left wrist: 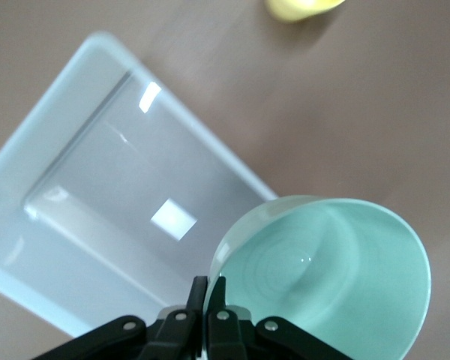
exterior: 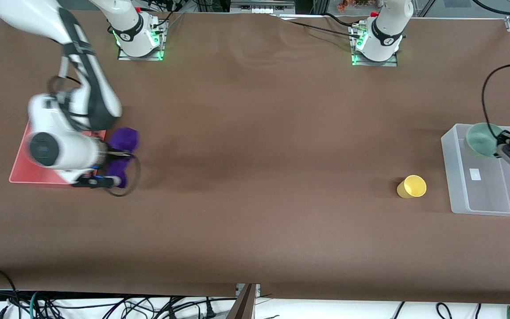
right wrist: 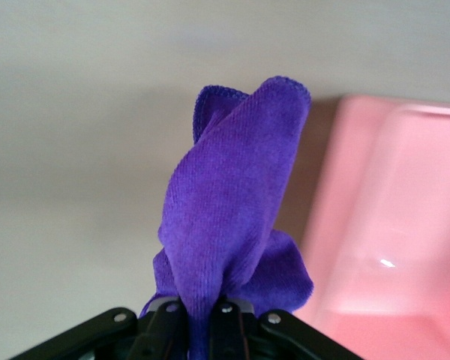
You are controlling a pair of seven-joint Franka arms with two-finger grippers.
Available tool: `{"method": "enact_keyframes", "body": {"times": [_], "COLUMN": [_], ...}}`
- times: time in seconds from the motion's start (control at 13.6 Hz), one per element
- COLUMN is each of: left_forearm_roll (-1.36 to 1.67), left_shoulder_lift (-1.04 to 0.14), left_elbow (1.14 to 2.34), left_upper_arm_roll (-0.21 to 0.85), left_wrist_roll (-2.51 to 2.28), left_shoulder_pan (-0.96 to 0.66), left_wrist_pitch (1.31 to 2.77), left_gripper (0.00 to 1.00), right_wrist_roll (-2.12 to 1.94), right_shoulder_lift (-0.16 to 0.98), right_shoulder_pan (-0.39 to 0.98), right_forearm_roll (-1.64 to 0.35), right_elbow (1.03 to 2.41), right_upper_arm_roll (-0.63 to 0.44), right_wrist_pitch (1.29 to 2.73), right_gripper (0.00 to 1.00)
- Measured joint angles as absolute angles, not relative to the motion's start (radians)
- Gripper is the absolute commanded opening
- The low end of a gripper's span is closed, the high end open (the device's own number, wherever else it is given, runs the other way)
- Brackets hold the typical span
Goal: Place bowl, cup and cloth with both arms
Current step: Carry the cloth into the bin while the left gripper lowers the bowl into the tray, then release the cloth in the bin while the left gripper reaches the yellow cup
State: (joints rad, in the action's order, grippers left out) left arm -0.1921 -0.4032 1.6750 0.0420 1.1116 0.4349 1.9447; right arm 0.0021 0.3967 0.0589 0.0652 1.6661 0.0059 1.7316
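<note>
My left gripper (exterior: 500, 147) is shut on the rim of the pale mint-green bowl (exterior: 481, 139) and holds it tilted in the air over the clear plastic bin (exterior: 485, 195). In the left wrist view the fingers (left wrist: 208, 289) pinch the bowl's wall (left wrist: 322, 277) above the bin (left wrist: 82, 172). The yellow cup (exterior: 411, 186) sits on the table beside the bin, toward the right arm's end; it also shows in the left wrist view (left wrist: 300, 7). My right gripper (exterior: 114, 155) is shut on the purple cloth (exterior: 124, 139), which hangs over the table at the edge of the red tray (exterior: 29, 175). The right wrist view shows my right gripper (right wrist: 199, 315), the cloth (right wrist: 232, 187) and the tray (right wrist: 390, 225).
The bin has nothing in it and stands at the left arm's end of the table. The red tray lies at the right arm's end, partly covered by the right arm. Brown table covering (exterior: 255, 155) spreads between them. Cables hang along the table's near edge.
</note>
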Motion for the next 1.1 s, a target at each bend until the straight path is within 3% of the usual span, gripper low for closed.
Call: {"method": "enact_keyframes", "body": {"times": [0.15, 0.22, 0.29, 0.37, 0.51, 0.74, 0.81, 0.88, 0.96, 1.1], "left_forearm_roll": [-0.192, -0.192, -0.192, -0.192, -0.192, -0.186, -0.176, -0.17, -0.167, -0.161], "left_shoulder_lift": [-0.529, -0.589, -0.644, -0.689, -0.724, -0.687, -0.657, -0.621, -0.591, -0.554], "left_elbow": [1.611, 1.593, 1.583, 1.573, 1.554, 1.502, 1.479, 1.453, 1.427, 1.388], "left_upper_arm_roll": [0.042, 0.042, 0.043, 0.044, 0.048, 0.064, 0.078, 0.098, 0.118, 0.169], "left_wrist_roll": [1.118, 1.12, 1.12, 1.12, 1.119, 1.111, 1.103, 1.081, 1.039, 0.884], "left_shoulder_pan": [0.5, 0.519, 0.529, 0.53, 0.53, 0.529, 0.528, 0.524, 0.518, 0.497], "left_wrist_pitch": [1.997, 2.051, 2.102, 2.132, 2.143, 2.09, 2.043, 1.979, 1.916, 1.836], "left_gripper": [0.0, 0.28, 0.9, 1.0, 1.0, 1.0, 1.0, 1.0, 1.0, 1.0], "right_wrist_roll": [-0.19, -0.283, -0.358, -0.409, -0.426, -0.369, -0.351, -0.343, -0.34, -0.338], "right_shoulder_lift": [0.372, 0.372, 0.377, 0.385, 0.398, 0.417, 0.421, 0.425, 0.429, 0.43], "right_shoulder_pan": [0.052, 0.05, 0.044, 0.037, 0.033, 0.038, 0.04, 0.041, 0.041, 0.042], "right_forearm_roll": [0.066, 0.065, 0.065, 0.065, 0.063, 0.062, 0.062, 0.062, 0.062, 0.062], "right_elbow": [1.66, 1.662, 1.667, 1.676, 1.706, 1.774, 1.795, 1.81, 1.82, 1.822], "right_upper_arm_roll": [-0.124, -0.194, -0.256, -0.304, -0.344, -0.347, -0.347, -0.347, -0.347, -0.347], "right_wrist_pitch": [1.664, 1.655, 1.654, 1.655, 1.664, 1.711, 1.724, 1.738, 1.751, 1.759], "right_gripper": [0.0, 0.0, 0.0, 0.0, 0.0, 0.0, 0.15, 0.74, 1.0, 1.0]}}
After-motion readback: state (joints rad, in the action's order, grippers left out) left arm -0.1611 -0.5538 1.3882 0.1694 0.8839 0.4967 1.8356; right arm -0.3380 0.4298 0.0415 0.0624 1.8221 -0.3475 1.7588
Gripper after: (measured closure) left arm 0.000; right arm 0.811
